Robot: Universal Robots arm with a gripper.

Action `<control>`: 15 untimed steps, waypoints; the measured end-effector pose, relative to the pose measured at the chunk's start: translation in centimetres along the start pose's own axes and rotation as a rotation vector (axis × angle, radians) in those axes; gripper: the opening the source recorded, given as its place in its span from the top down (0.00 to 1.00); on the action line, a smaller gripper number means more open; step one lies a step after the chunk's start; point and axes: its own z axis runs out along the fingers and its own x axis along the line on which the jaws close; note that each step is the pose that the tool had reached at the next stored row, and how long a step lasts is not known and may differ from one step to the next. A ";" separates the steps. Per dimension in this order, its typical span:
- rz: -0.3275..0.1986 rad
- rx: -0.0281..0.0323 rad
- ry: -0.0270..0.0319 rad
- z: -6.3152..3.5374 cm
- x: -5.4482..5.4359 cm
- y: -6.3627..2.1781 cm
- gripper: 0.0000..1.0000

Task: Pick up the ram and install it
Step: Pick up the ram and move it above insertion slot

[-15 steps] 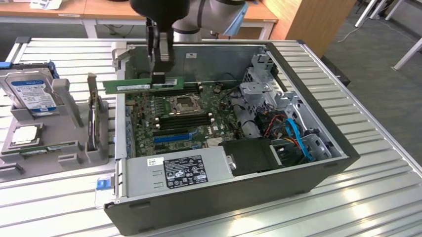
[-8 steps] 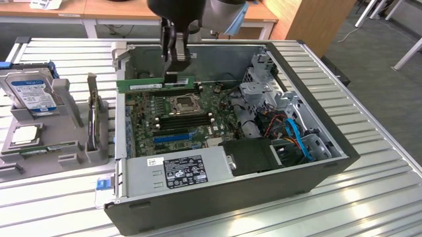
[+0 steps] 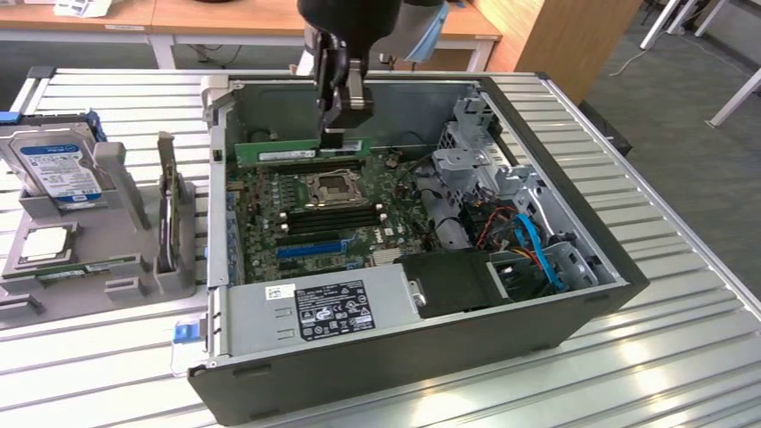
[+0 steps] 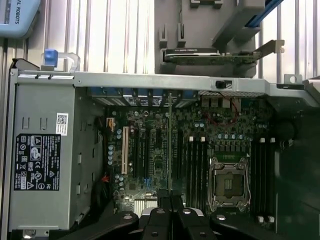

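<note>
The ram (image 3: 285, 152), a long green stick with a white label, hangs level over the motherboard (image 3: 267, 201) inside the open computer case (image 3: 571, 223). My gripper (image 3: 335, 135) comes down from above and is shut on the stick's end at the exterior view's right. It is held in front of the CPU socket (image 3: 331, 185), above the board. Black memory slots (image 3: 339, 216) lie in front of the socket. In the wrist view the ram (image 4: 170, 145) appears edge-on as a thin line running out from my gripper (image 4: 170, 212), between slots (image 4: 196, 170) and expansion connectors.
A silver power supply (image 3: 321, 308) fills the case's near corner, and blue and orange cables (image 3: 535, 250) lie at the exterior view's right. Outside the case, a grey fixture (image 3: 84, 267) holds a blue-labelled hard drive (image 3: 57, 165) and an upright card (image 3: 167, 209).
</note>
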 end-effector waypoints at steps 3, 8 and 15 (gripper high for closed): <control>0.000 0.0000 0.0000 -0.04 0.0 -0.81 0.89; 0.000 -0.0001 0.0001 -0.11 0.0 -2.09 0.89; 0.000 -0.0001 -0.0001 -0.16 0.0 -3.17 0.89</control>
